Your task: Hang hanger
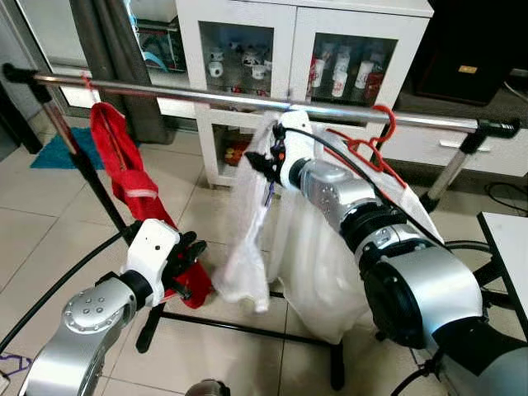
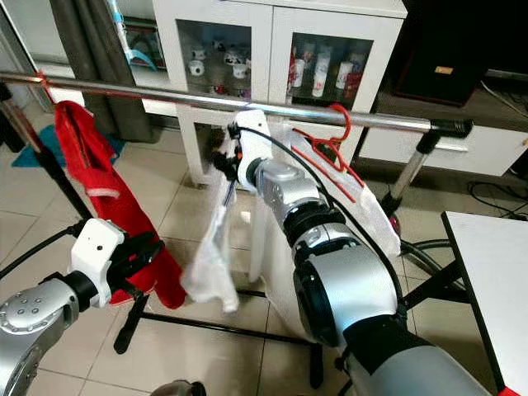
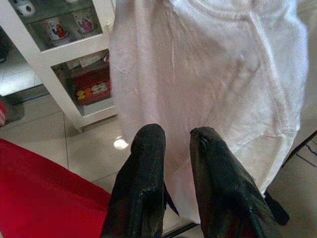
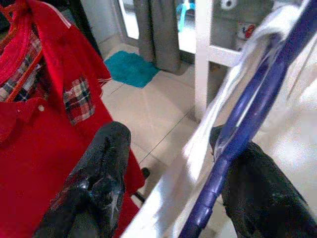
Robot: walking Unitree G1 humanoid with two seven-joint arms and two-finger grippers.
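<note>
A steel rail (image 1: pixel 165 89) spans the clothes rack. My right gripper (image 1: pixel 257 165) is raised just under it, beside a blue hanger (image 4: pixel 247 129) carrying a limp white garment (image 1: pixel 243 256). Its fingers stand wide open, and the hanger leans against one finger (image 4: pixel 257 183). A red hanger (image 1: pixel 371 148) with another white garment (image 1: pixel 313 272) hangs on the rail to the right. A red garment (image 1: pixel 124 173) hangs at the rail's left end. My left gripper (image 1: pixel 186 264) is low by that garment's hem, its fingers slightly open with nothing between them.
A white glass-door cabinet (image 1: pixel 289 25) with cups stands behind the rack. The rack's black legs (image 1: pixel 247 330) cross the tiled floor. A white table edge (image 1: pixel 507 239) is at the right and a teal mat (image 1: pixel 62 153) at the far left.
</note>
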